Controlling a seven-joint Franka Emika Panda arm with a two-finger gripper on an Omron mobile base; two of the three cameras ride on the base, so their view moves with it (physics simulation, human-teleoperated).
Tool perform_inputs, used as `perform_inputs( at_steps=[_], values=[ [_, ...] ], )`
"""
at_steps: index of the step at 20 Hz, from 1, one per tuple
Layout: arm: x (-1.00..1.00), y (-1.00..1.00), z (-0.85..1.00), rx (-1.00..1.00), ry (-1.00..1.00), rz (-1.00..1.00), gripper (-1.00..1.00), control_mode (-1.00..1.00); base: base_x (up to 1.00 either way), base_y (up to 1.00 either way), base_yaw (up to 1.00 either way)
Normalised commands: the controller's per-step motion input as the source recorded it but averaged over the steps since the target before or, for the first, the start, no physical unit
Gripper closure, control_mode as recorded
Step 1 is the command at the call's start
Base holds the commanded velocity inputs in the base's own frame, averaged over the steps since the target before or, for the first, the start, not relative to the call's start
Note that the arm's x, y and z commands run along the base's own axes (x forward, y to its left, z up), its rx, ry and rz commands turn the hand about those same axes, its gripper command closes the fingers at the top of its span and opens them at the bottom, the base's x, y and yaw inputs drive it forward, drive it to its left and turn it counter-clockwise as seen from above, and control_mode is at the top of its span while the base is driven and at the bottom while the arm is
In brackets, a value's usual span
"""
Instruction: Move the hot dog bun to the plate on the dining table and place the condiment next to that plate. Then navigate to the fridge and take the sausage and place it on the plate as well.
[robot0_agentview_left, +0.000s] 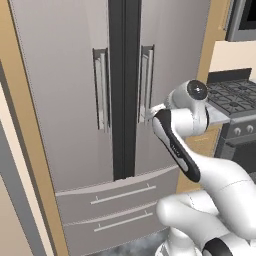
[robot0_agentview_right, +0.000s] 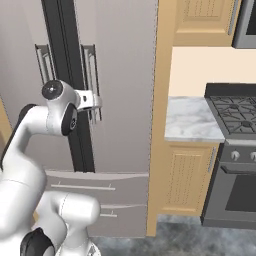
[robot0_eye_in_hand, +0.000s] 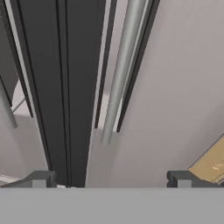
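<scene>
While its fingers stand wide apart, the end effector (robot0_eye_in_hand: 111, 178) holds nothing before the fridge (robot0_eye_in_hand: 175, 87) handle (robot0_eye_in_hand: 120, 74).

Arm (robot0_agentview_left: 200, 167): glossy white rounded links, dark joint bands.
Wrist cap (robot0_agentview_left: 196, 89): dark, round.
Fingertips (robot0_eye_in_hand: 41, 178): small, dark grey.

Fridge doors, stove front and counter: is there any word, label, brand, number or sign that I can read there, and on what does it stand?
None: no text can be read in any view.
The fridge doors and handles are plain grey.
The stove knobs show no readable marks; they are too small to tell.
The wooden cabinet and the marble counter carry no writing.
</scene>
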Motion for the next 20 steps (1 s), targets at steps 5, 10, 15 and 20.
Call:
perform_inputs(
  at_steps=[5,10,15,20],
  values=[
    [0.33,0.0,0.12,0.09,-0.03,-0.02,-1.0,-1.0,0.0,0.0,0.0],
    [0.34,0.0,0.11,0.09,-0.02,-0.02,-1.0,-1.0,0.0,0.0,0.0],
    [0.42,0.0,0.12,0.08,-0.01,-0.03,-1.0,-1.0,0.0,0.0,0.0],
    [0.36,0.0,0.02,0.06,-0.03,-0.02,-1.0,-1.0,0.0,0.0,0.0]
  ],
)
